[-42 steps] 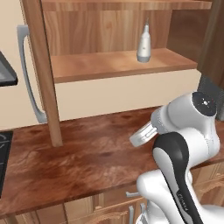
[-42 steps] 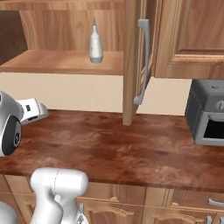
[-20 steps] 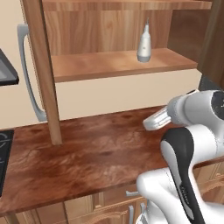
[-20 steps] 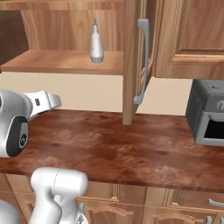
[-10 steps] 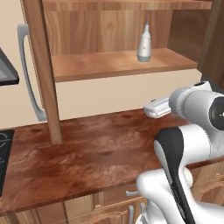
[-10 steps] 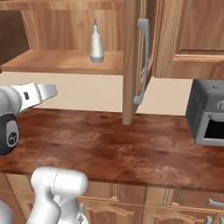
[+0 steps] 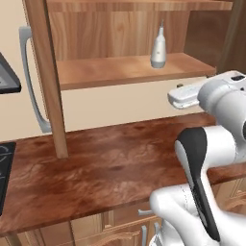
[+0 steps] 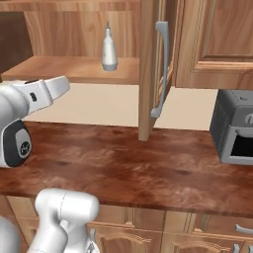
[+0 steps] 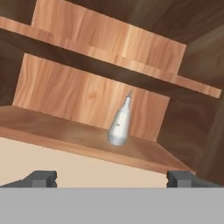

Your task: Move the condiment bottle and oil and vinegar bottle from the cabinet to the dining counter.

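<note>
Oil and vinegar bottle (image 7: 158, 50): pale grey-white, pear-shaped, thin spout; upright on lower shelf of cabinet (image 7: 125, 72), towards the shelf's right end in left base view, apart from walls.
Cabinet: light-brown wood, doors swung open, 1 grey bar handle (image 8: 161, 69) on right door, another (image 7: 30, 81) on left door; 2nd shelf above.
Gripper (image 9: 111, 178): empty, jaws spread wide, 2 dark fingertips (image 9: 41, 178) far apart at bottom of hand view; aimed up at bottle, short of shelf edge, clear of it.
Counter (image 8: 148, 165): reddish-brown wood-grain, below cabinet.
Grey appliance (image 8: 236, 127): on counter, right end.
</note>
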Controlling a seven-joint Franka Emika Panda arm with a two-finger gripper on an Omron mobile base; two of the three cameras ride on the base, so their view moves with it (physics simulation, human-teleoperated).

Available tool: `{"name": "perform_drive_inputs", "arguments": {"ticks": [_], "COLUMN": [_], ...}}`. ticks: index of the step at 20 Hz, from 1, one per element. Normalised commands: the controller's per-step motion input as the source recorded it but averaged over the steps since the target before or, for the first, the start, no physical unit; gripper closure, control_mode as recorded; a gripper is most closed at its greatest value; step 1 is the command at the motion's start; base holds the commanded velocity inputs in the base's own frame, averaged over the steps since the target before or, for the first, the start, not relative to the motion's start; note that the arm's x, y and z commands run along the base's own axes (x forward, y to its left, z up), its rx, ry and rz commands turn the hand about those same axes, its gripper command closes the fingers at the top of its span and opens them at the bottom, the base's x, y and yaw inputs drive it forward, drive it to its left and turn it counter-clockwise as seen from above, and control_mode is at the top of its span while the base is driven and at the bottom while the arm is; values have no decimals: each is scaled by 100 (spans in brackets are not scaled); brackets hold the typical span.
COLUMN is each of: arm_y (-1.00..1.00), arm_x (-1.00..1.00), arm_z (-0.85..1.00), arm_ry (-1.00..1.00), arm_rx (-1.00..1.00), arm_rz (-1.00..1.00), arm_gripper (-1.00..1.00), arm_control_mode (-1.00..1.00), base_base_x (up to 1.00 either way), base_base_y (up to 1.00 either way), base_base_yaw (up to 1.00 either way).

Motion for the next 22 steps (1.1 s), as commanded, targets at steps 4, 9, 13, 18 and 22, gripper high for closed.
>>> {"name": "perform_drive_inputs", "arguments": {"ticks": [4, 9, 13, 18, 22], "arm_y": [-8, -11, -16, 0, -6], "arm_x": [22, 42, 44, 37, 31], "arm_z": [63, 38, 10, -7, -19], "arm_ry": [-1, 10, 19, 5, 0], "arm_rx": [13, 12, 7, 1, 4], "arm_rz": [-2, -5, -2, 0, 0], "arm_gripper": [-100, -100, -100, -100, -100], "arm_control_mode": [-100, -100, -100, -100, -100], "base_base_x": [0, 0, 0, 0, 0], "base_base_y": [0, 0, 0, 0, 0], "base_base_yaw": [0, 0, 0, 0, 0]}}
